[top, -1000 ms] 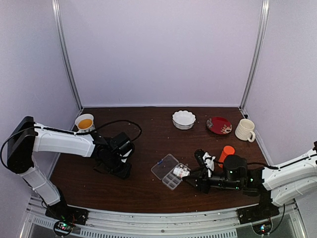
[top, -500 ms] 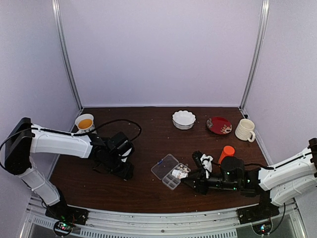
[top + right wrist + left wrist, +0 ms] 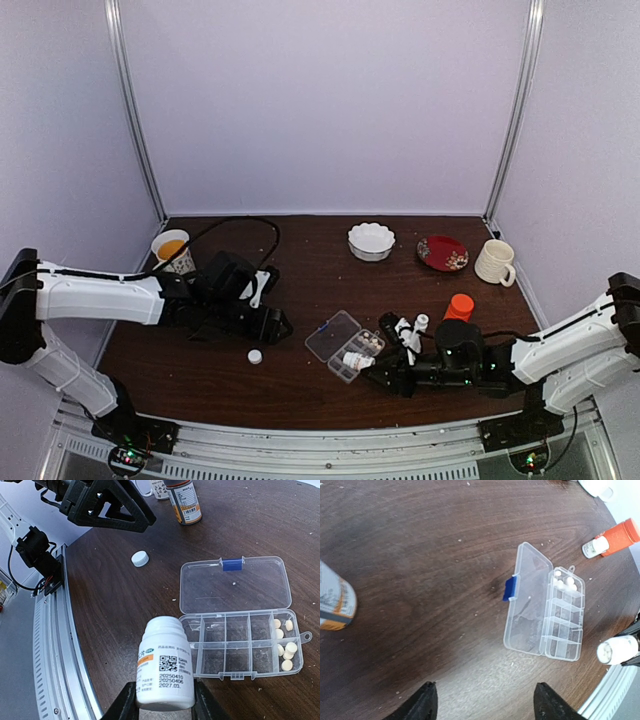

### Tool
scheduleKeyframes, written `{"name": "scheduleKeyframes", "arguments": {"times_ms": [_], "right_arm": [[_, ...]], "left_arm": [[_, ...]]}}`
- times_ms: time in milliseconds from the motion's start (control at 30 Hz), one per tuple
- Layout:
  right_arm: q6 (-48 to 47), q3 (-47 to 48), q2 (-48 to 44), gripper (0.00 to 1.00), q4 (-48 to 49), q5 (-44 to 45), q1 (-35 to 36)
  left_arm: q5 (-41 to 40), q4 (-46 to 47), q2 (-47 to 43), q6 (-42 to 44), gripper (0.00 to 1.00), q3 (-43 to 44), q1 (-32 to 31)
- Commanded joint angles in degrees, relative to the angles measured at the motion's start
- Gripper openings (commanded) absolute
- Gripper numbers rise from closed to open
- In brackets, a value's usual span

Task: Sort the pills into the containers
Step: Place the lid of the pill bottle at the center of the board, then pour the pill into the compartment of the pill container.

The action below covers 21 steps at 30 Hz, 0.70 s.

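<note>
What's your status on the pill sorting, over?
Left gripper open, empty. Right gripper shut on white bottle, neck toward open box. Pills in end compartments only. Loose cap lies clear of box.

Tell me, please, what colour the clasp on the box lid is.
Blue clasp; the left wrist view shows it best.

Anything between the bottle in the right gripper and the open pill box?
Nothing visible. The right gripper holds the white bottle tipped toward the pill box, whose lid lies folded open on the far side, compartments uncovered. The loose cap sits on the table, well off to the side.
</note>
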Motion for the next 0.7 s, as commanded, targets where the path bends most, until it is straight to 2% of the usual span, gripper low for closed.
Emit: {"name": "scheduleKeyframes", "arguments": {"times_ms": [0,167,333,667], "right_arm": [[1.3,2.2,1.9,0.0,0.8,-1.0,0.1],[2.3,2.1,2.3,0.0,1.4,0.3,0.1],[4.0,0.2,-0.5,0.0,1.5,6.9,-0.2],[6.4,-0.4,-4.3,0.0,-6.2,15.2,-1.9]], "left_arm": [[4.7,8.1,4.2,-0.3,0.66,2.2,0.1],[7.6,9.6,8.7,0.9,0.62,5.3,0.1],[9.3,10.7,12.5,1.7,0.6,7.4,0.1],[10.8,10.7,17.2,3.0,0.58,10.9,0.1]]}}
